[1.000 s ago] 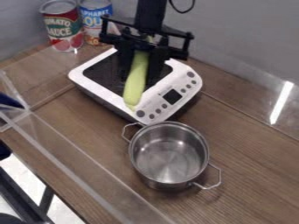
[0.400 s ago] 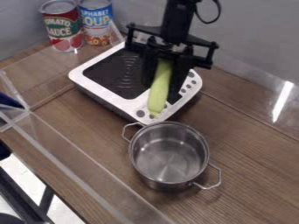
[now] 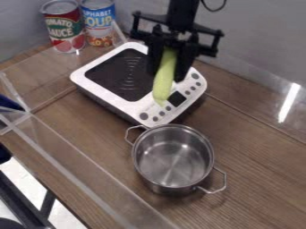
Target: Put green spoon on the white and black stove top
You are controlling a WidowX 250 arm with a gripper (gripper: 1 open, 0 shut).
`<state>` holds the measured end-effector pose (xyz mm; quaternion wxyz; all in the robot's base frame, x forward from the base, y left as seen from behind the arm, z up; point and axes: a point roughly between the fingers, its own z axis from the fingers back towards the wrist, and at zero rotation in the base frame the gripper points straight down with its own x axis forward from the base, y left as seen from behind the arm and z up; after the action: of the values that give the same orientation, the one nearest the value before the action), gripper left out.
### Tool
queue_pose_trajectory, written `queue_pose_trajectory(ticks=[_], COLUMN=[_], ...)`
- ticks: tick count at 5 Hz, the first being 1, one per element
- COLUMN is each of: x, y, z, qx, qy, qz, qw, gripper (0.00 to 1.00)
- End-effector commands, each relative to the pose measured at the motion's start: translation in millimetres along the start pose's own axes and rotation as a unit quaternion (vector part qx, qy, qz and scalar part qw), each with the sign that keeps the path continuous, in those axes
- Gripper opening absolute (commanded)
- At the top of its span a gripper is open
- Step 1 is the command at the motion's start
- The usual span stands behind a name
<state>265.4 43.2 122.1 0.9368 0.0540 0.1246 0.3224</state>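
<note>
The black gripper is clamped on the upper end of the pale yellow-green plastic spoon, which hangs nearly upright from it — its lower tip over the right front part of the flat white rounded-square stove top with the black square surface, above the button panel. In front stands a round steel pot with two handles; two labelled tins stand behind the stove on the wooden table.
</note>
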Motion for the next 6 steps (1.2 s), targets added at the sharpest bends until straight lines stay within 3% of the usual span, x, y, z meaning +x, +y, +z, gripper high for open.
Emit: queue_pose_trajectory(ticks=[1, 3, 4, 5, 6], x=[8.3, 20.3, 5.2, -10.4, -4.4], y=[13, 50, 50, 47, 36], z=[11.6, -10.7, -14.0, -7.2, -19.0], qx=[-0.003, 0.008, 0.006, -0.001, 0.015], qy=[-0.024, -0.014, -0.008, -0.016, -0.018], qz=[0.014, 0.043, 0.039, 0.015, -0.019], qw=[0.9996, 0.9989, 0.9992, 0.9998, 0.9995], gripper=[0.00, 0.00, 0.00, 0.00, 0.00])
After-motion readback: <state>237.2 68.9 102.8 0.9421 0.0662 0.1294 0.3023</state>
